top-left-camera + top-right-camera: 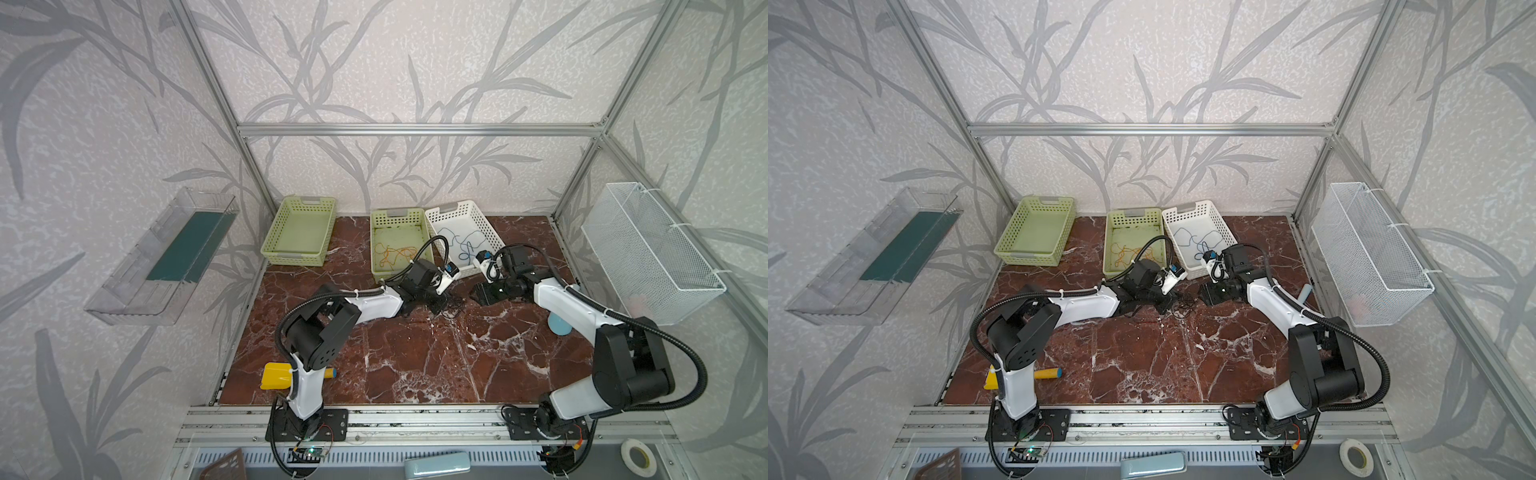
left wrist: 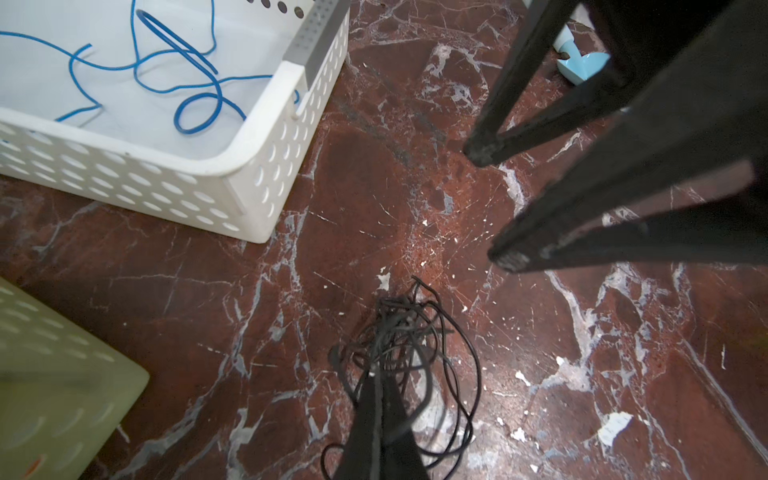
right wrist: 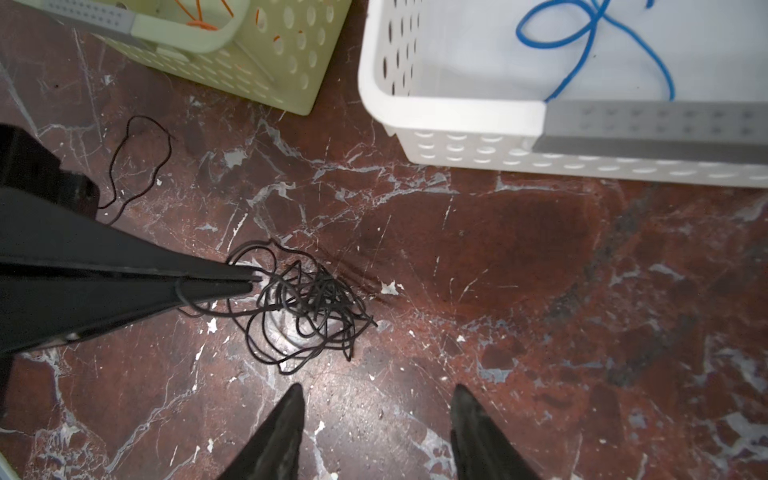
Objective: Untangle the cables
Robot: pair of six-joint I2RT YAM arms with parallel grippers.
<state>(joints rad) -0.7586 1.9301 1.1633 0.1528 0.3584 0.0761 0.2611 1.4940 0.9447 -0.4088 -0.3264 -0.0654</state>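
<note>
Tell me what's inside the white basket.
Only loose blue cable lies on the floor of the white basket, looped over itself. In both top views the arms cover part of its near end; the wrist views show just more blue cable there.

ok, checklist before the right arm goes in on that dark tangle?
1. left gripper shut on the dark cable tangle: ok.
2. right gripper open and empty, facing the tangle: ok.
3. Tangle is held above the bare table, outside the white basket: ok.
4. blue cables in the white basket, apart from the tangle: ok.
5. Tangle loosened: not ok, densely knotted.
6. Left gripper pinches one strand or several: cannot tell.
</note>
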